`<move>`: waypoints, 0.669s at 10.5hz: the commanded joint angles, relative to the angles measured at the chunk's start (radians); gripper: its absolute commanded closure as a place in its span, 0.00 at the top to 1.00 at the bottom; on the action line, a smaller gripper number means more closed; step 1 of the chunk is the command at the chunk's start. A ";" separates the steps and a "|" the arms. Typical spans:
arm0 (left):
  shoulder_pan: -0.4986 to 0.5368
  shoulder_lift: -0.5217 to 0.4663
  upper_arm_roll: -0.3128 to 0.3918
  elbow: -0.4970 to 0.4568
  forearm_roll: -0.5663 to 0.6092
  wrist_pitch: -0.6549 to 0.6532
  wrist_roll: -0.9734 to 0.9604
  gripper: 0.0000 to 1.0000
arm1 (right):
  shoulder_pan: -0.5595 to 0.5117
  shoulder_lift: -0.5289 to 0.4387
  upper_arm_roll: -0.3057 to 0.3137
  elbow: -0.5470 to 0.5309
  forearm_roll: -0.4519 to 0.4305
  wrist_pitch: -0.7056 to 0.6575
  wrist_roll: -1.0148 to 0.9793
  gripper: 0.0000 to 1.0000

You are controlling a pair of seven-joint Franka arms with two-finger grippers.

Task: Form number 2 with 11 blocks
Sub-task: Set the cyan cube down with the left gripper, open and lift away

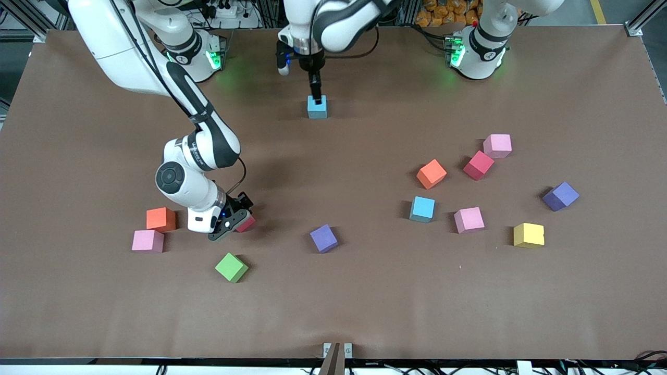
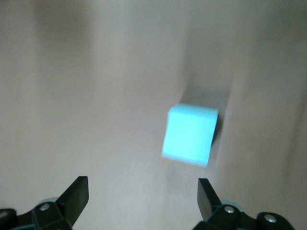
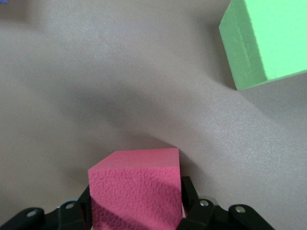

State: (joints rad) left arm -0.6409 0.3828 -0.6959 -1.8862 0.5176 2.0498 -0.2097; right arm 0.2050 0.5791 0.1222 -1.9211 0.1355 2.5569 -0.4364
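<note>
My right gripper (image 1: 244, 222) is down at the table, closing on a red block (image 1: 247, 224), which fills the gap between the fingers (image 3: 192, 199) in the right wrist view. A green block (image 1: 231, 267) (image 3: 266, 43) lies just nearer the camera. Beside the right wrist sit an orange block (image 1: 161, 219) and a pink block (image 1: 148, 241). My left gripper (image 1: 315, 91) (image 2: 144, 184) hangs open over a light blue block (image 1: 317, 107) (image 2: 191, 135), which rests alone near the robots' bases. Nothing is between its fingers.
Toward the left arm's end lie a pink block (image 1: 497, 145), a red one (image 1: 478, 165), orange (image 1: 431, 174), light blue (image 1: 422, 209), pink (image 1: 469, 219) and yellow (image 1: 529, 235). Two purple cubes (image 1: 323, 238) (image 1: 560, 196) also sit on the brown table (image 1: 365, 312).
</note>
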 commanded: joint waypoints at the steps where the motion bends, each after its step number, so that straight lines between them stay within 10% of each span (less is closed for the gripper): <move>1: 0.171 -0.242 -0.051 -0.033 -0.236 -0.252 0.004 1.00 | -0.012 -0.005 0.010 -0.003 -0.007 0.000 0.004 0.51; 3: 0.314 -0.326 -0.013 -0.033 -0.321 -0.337 0.009 1.00 | -0.012 -0.015 0.011 0.001 -0.007 -0.001 0.018 0.27; 7: 0.405 -0.308 0.244 -0.045 -0.320 -0.306 0.113 1.00 | -0.010 -0.036 0.013 0.046 -0.004 -0.090 0.063 0.24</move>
State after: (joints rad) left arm -0.2493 0.0682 -0.5185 -1.9152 0.2206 1.7151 -0.1460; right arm 0.2042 0.5688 0.1230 -1.8820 0.1354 2.5051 -0.4132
